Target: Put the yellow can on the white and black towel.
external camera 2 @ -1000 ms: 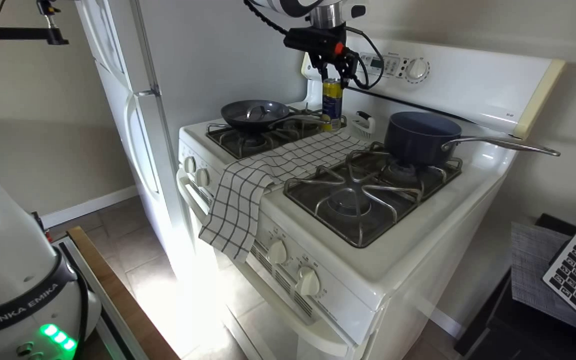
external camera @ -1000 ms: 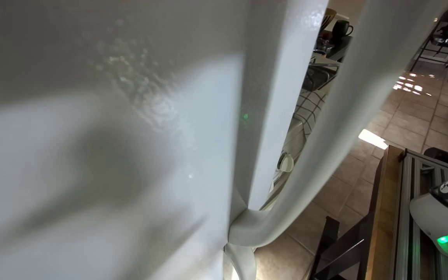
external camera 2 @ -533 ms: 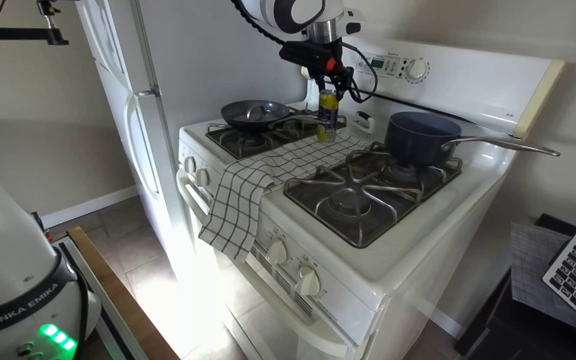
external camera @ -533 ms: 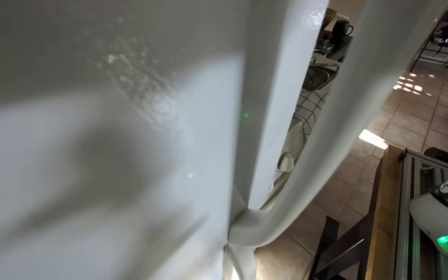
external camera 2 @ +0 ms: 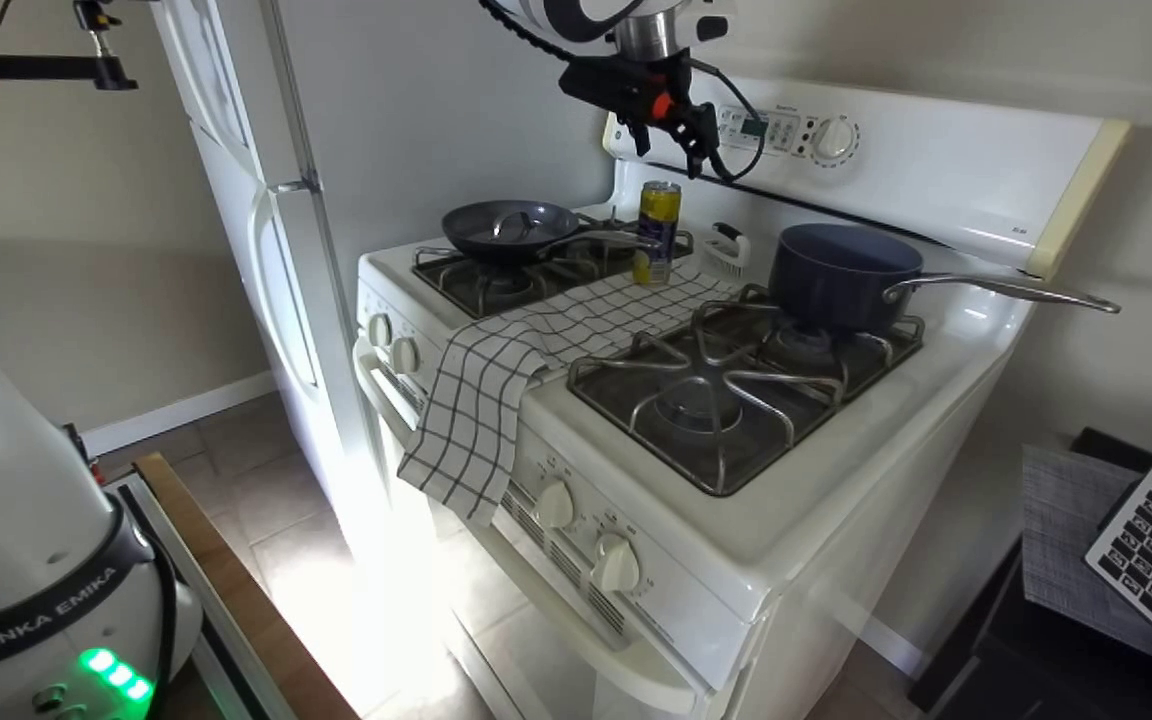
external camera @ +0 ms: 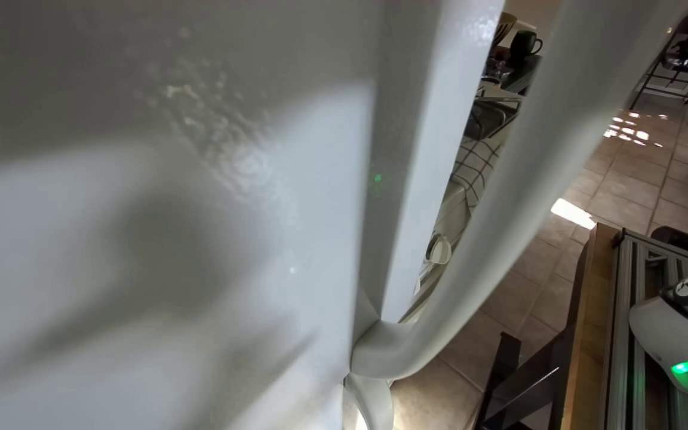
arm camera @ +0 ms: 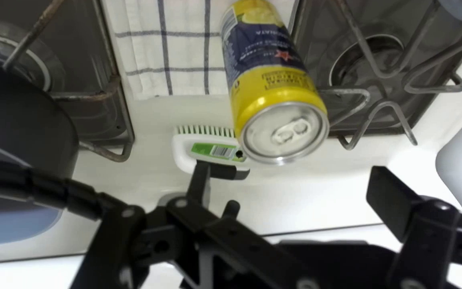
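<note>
The yellow can (external camera 2: 656, 235), with a dark blue band, stands upright on the rear part of the white and black towel (external camera 2: 576, 320), at the edge by the frying pan's burner. Its silver top faces up in the wrist view, where the can (arm camera: 275, 72) leans across the picture and its base is out of frame. The checked towel (arm camera: 175, 48) shows beside it. My gripper (external camera 2: 672, 160) hangs just above the can, apart from it. In the wrist view the gripper (arm camera: 289, 184) has its fingers spread wide, nothing between them. Only a strip of towel (external camera: 475, 164) shows behind the fridge handle.
A frying pan (external camera 2: 511, 225) sits on one burner, and a dark pot (external camera 2: 841, 275) with a long handle on another. A white brush (arm camera: 211, 148) lies behind the towel. The stove's back panel (external camera 2: 936, 180) rises close behind my gripper. The fridge (external camera: 200, 239) stands beside the stove.
My gripper came down with the can until it stood on the towel. Since then the fingers have let go and the gripper has risen clear, the can staying put.
</note>
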Available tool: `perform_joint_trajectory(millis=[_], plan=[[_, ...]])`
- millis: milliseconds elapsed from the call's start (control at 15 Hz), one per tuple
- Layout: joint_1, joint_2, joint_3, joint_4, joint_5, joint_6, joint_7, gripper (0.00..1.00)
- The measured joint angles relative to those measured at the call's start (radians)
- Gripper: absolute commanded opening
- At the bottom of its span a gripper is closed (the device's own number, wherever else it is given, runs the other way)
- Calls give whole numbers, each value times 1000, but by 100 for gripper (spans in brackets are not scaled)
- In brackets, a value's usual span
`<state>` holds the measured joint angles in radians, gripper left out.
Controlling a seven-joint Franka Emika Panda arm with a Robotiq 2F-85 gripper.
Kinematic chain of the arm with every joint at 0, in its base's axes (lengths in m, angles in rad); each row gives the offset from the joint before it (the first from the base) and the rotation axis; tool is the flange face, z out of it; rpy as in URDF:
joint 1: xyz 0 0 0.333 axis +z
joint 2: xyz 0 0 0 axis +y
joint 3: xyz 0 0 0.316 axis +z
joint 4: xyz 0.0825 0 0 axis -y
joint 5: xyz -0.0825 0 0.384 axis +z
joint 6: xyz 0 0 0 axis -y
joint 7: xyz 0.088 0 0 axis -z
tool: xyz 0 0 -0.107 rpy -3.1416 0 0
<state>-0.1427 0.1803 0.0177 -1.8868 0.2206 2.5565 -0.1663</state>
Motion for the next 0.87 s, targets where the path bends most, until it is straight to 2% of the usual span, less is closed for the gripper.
perform_joint_trajectory(millis=[467, 867], plan=[[1, -139, -35, 32, -13, 33, 8, 100], [1, -147, -36, 30, -12, 35, 8, 100]])
